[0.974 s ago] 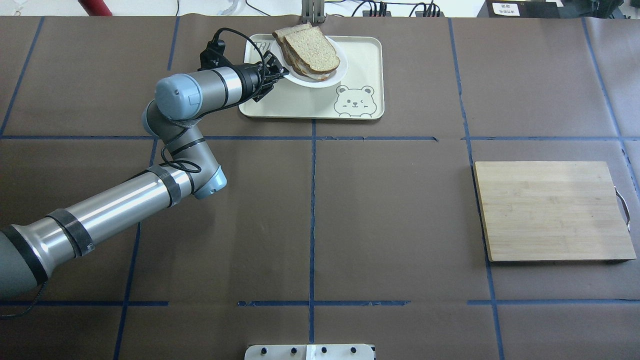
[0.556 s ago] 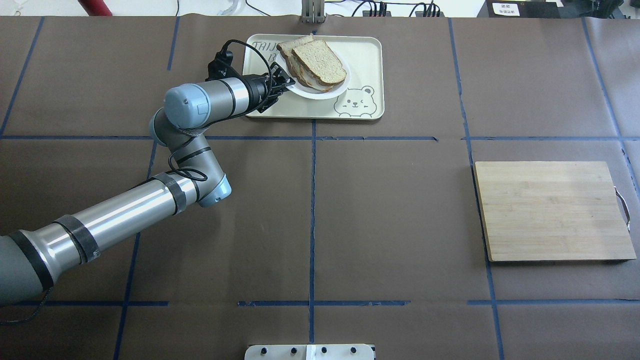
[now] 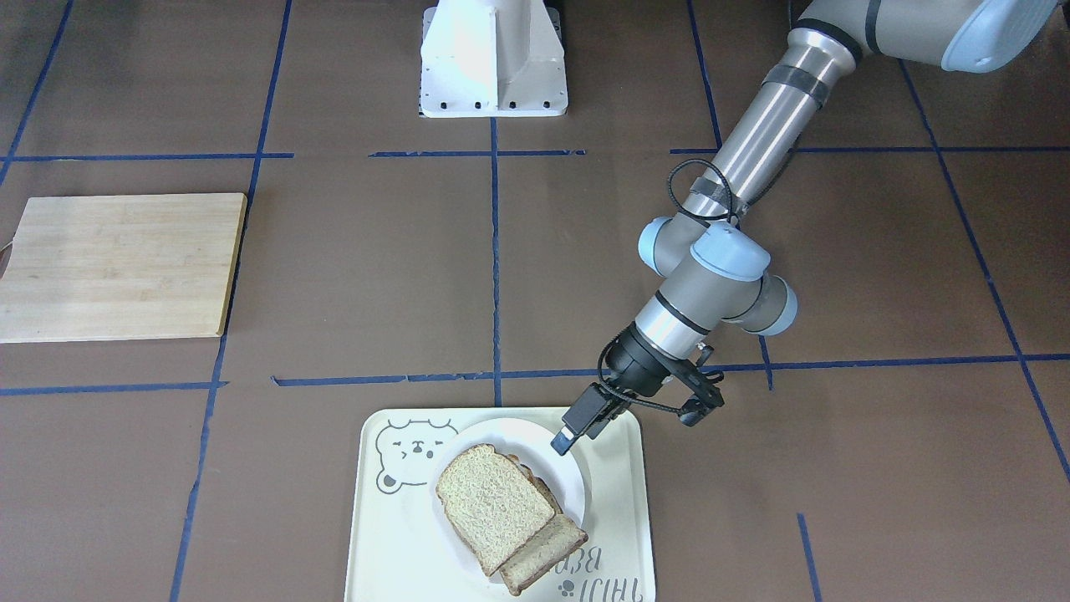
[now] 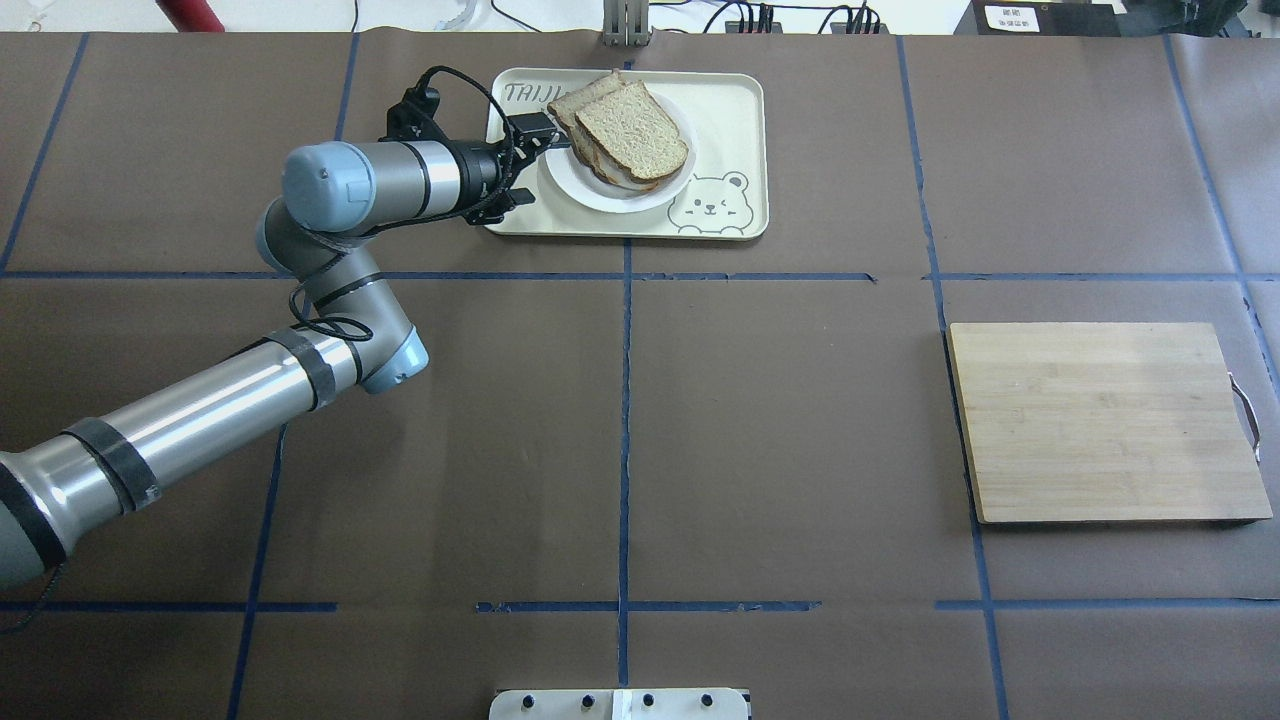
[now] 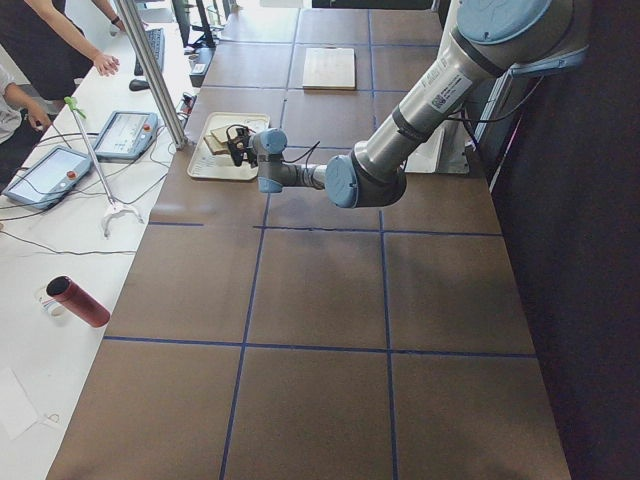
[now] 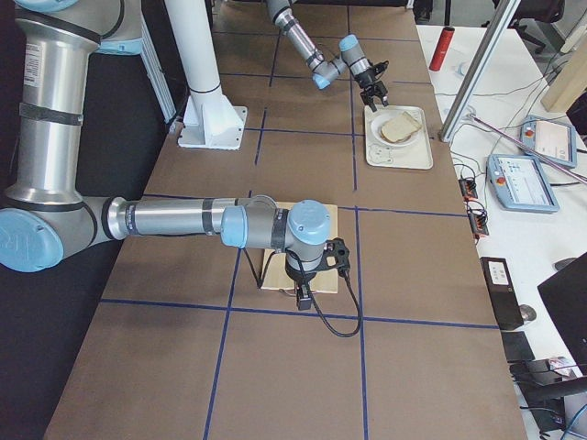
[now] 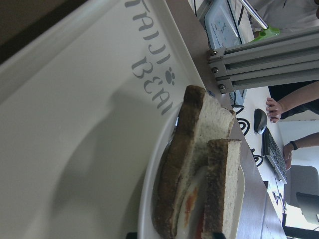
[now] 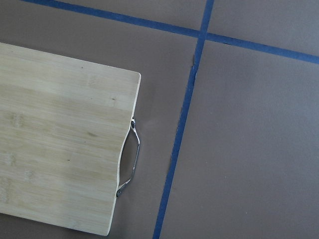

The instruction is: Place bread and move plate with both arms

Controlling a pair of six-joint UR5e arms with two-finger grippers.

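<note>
The white plate (image 4: 600,195) rests on the cream bear tray (image 4: 720,120) at the far middle of the table. The plain bread slice (image 4: 632,128) lies on top of a second slice, with egg between them in the left wrist view (image 7: 222,184). My left gripper (image 4: 540,128) is at the plate's left rim and is opening. In the front-facing view the gripper (image 3: 564,439) touches the plate's rim (image 3: 510,435). My right gripper (image 6: 303,291) shows only in the exterior right view, over the edge of the wooden board, and it is open.
A wooden cutting board (image 4: 1100,420) with a metal handle (image 8: 130,159) lies at the right of the table. The white pedestal (image 3: 493,58) stands at the robot's side. Operators and tablets (image 5: 50,175) are at a bench beyond the tray.
The plate with the bread has come down from a raised, tilted pose onto the tray and shifted a little left. My left arm has drawn back to the left with it.
</note>
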